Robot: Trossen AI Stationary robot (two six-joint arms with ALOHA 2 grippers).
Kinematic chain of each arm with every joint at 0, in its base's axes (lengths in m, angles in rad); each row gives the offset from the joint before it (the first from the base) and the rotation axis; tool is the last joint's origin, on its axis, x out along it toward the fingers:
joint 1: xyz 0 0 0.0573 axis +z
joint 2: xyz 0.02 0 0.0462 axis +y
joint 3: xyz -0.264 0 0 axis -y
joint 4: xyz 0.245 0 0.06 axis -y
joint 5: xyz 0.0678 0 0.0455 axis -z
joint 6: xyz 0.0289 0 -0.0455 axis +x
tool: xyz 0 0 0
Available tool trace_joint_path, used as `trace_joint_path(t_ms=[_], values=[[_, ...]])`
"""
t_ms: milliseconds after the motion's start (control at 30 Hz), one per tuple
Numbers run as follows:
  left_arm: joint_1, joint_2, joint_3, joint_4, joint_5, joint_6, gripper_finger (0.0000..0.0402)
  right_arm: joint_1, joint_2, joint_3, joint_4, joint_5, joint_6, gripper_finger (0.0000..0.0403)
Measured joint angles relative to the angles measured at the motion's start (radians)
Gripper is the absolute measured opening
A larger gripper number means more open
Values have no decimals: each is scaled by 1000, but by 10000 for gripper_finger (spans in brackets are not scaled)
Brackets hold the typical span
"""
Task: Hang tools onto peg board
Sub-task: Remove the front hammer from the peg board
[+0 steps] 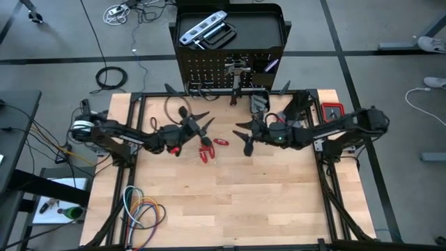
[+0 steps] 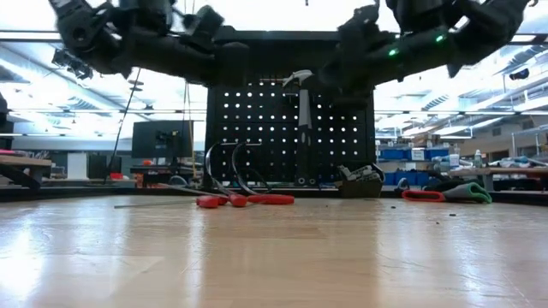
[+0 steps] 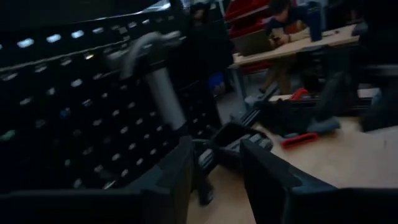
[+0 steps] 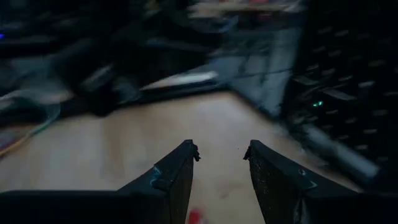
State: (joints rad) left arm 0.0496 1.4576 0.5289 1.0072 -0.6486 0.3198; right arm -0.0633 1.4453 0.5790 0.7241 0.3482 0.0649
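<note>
The peg board stands upright at the table's far edge, with a steel hammer hanging on it by its head. A silver level lies in the tray on top of the stand. Red-handled pliers lie flat on the table in front of the board. My left gripper hovers open above the table just left of the pliers, nothing between its fingers. My right gripper hovers open to their right, facing the left gripper, also with nothing in it.
A small dark box sits at the foot of the board. A red tool lies at the table's right edge. Coiled coloured cables lie at the near left. The near half of the wooden tabletop is bare.
</note>
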Motion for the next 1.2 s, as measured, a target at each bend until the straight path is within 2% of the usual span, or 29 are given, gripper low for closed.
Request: trace_joint_path(t_ms=[167,333,500,567,733,800,900,1000,1100,1200], values=[[0,-133,-128,3,-10,-140,123,-45,164,63,144,200,-30,158],[-31,-172,-206,2,7,-324,122,-69,335,213,224,332,-87,158],[-43,-161,-242,0,8,-320,122,-57,471,383,217,482,-196,158],[-43,-162,-242,8,6,-317,122,-50,500,428,217,581,-226,158],[-43,-162,-241,89,5,-213,122,-20,513,469,215,838,-382,156],[-43,-162,-241,110,6,-192,122,-1,506,469,218,906,-403,154],[-43,-162,-242,142,7,-190,122,26,496,469,219,945,-432,157],[-43,-162,-241,145,28,-190,122,50,496,469,224,984,-428,178],[-51,-162,-241,142,41,-194,122,63,496,469,225,1019,-427,217],[-73,-162,-244,113,47,-233,122,74,496,469,225,1010,-398,265]])
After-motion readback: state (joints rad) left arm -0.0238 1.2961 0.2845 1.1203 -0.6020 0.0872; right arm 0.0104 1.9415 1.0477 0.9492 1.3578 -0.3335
